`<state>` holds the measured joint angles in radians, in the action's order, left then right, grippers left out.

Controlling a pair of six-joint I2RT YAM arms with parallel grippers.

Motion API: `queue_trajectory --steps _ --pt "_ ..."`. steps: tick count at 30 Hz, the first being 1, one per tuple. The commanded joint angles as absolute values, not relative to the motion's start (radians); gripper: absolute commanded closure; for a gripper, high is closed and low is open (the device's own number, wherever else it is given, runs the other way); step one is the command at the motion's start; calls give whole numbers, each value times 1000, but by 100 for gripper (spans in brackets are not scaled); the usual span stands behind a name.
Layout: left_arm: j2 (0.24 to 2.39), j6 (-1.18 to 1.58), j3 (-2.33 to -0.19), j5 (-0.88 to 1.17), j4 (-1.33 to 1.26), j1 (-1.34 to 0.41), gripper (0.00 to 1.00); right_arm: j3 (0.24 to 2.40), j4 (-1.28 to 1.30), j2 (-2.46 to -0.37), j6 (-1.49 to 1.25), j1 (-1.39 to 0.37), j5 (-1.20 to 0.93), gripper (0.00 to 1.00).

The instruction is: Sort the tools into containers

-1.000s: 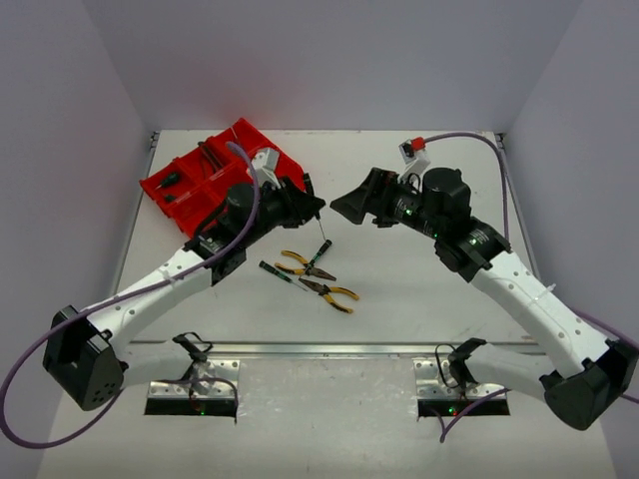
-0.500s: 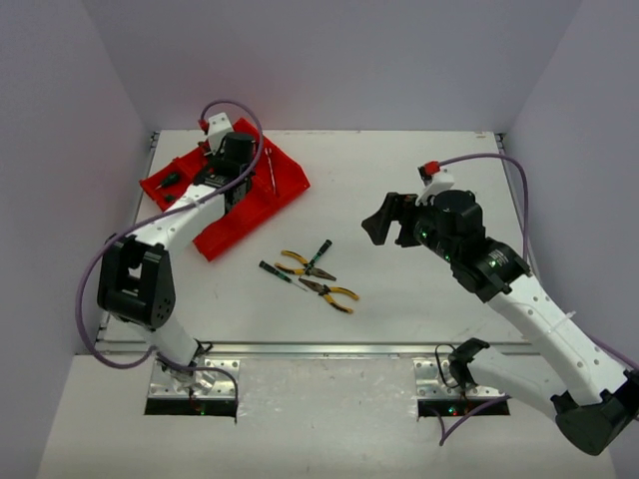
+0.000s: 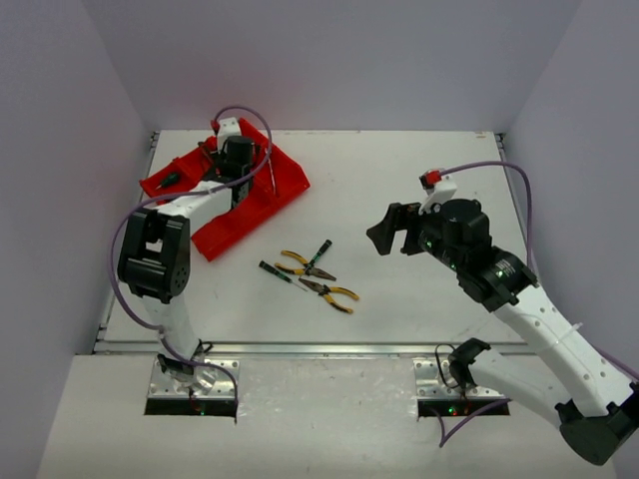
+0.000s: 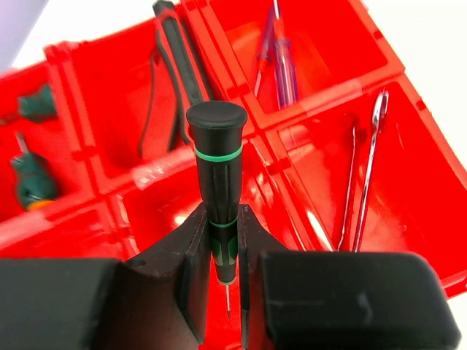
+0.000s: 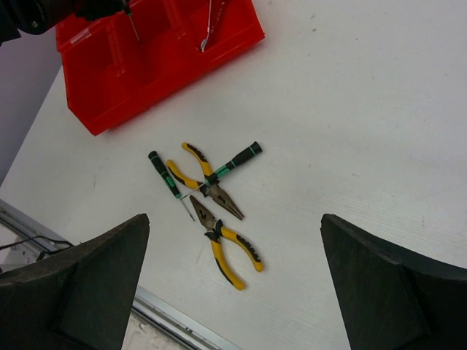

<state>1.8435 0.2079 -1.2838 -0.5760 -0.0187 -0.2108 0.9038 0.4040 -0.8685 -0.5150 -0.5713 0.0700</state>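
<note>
The big white worktop (image 3: 399, 170) has the red tray (image 3: 288, 178) at its far left corner. That is where all the tools must go.

The right end effector (image 3: 385, 232) hangs over the middle of the worktop. It is open wide and holds nothing. The left end effector (image 4: 219, 240) is right over the tray. It is squeezed tight on the held screwdriver (image 4: 216, 168), a black one with a green ring. Its thin tip points down at a box in the middle of the tray (I can't tell just which box it hangs over).

I think a good part of the job is done. In the tray I can see a dark knife (image 4: 168, 73), one silver wrench (image 4: 365, 175) in a box to the right, blue screwdrivers (image 4: 281, 58) in a far box, and green screwdrivers (image 4: 29, 186) in the boxes on the left.

Four tools lie in a little heap near the middle of the worktop, well away from the tray. They are two yellow pliers (image 5: 208, 186) and two loose screwdrivers (image 5: 237, 160). The pliers and loose screwdrivers cross and touch. So what is left, I think, is to drop the held one and then fetch those four.
</note>
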Motion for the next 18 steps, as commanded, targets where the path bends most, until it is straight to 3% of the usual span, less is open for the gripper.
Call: queue_trajectory --steps 1,5,8,10,12,13,18 --pt "1868 283 -1248 -535 -72 -203 89 896 379 -906 -506 -570 67 1" --pt "1837 372 -1209 -549 -38 -203 79 920 379 -986 -540 -571 59 1" --pt "1801 412 -1171 -548 -26 -202 63 942 366 -1053 -564 -570 42 1" --pt "1750 445 -1166 -551 -8 -206 24 955 357 -1121 -583 -570 12 1" --pt "1669 462 -1170 -573 46 -223 5 1003 358 -1203 -600 -569 3 1" --pt "1630 463 -1169 -581 54 -229 0 1019 363 -1239 -633 -571 4 1" --pt "1349 508 -1235 -517 213 -248 0 1118 416 -1471 -822 -579 126 1"
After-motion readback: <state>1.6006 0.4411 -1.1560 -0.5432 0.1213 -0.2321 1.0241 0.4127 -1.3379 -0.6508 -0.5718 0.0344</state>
